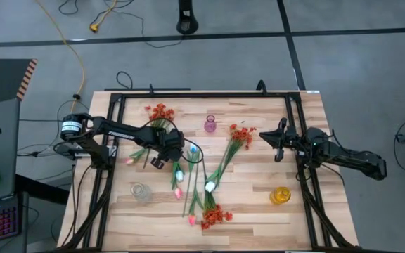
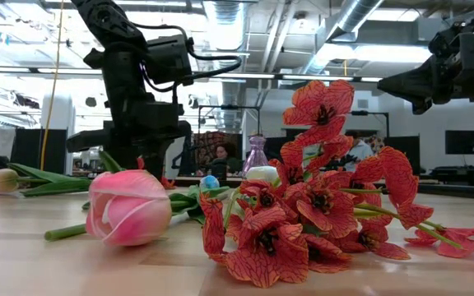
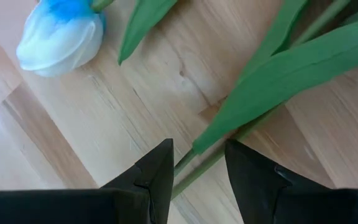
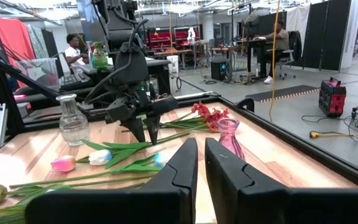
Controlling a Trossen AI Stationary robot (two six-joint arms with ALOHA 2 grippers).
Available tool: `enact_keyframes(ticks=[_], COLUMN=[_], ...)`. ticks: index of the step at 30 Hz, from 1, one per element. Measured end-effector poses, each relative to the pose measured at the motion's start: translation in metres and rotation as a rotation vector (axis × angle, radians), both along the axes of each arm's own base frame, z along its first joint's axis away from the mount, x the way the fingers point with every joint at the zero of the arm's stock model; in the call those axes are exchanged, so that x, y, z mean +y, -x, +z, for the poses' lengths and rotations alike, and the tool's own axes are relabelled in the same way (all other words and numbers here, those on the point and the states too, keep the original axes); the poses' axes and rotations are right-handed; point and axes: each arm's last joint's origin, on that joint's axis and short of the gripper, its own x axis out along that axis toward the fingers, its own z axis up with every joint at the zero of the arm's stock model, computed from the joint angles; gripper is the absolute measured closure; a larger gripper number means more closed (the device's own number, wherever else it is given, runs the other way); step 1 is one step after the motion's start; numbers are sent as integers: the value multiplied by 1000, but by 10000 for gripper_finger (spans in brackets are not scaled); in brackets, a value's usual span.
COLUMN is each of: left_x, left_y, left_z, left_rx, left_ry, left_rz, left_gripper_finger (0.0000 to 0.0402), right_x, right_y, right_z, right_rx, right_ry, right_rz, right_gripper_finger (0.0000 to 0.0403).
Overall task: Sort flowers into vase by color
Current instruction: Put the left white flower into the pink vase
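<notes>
Long-stemmed flowers lie flat on the wooden table: red-orange bunches [image 1: 162, 111] [image 1: 242, 133] [image 1: 216, 214], and pink [image 1: 129, 160] and white [image 1: 209, 186] tulips. A pink vase [image 1: 210, 124], a clear vase [image 1: 140, 191] and a yellow vase [image 1: 280, 195] stand upright. My left gripper [image 1: 160, 159] is low over the middle of the pile, open. In its wrist view its fingers [image 3: 160, 165] stand on either side of a green stem [image 3: 194, 167], beside a blue-tinged white tulip [image 3: 61, 34]. My right gripper [image 1: 267, 138] waits shut above the table's right part, touching nothing.
A black frame [image 1: 188, 94] runs along the table's far and side edges. Broad green leaves [image 3: 291, 74] cross the stem near the left fingers. Bare wood lies between the clear vase and the near left corner. People sit in the room beyond the table.
</notes>
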Motion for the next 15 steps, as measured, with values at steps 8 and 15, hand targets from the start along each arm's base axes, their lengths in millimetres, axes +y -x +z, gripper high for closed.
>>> enact_keyframes(ticks=[8,15], left_x=[0,0], left_y=[-1,-1], left_z=[0,0], left_rx=[-16,-16], left_ry=[7,8], left_rz=[34,41], left_gripper_finger=[332,389], right_x=[0,0], right_y=[0,0], right_z=[0,0], right_rx=[0,0], right_ry=[0,0], right_rz=[0,0], right_gripper_finger=[343,343])
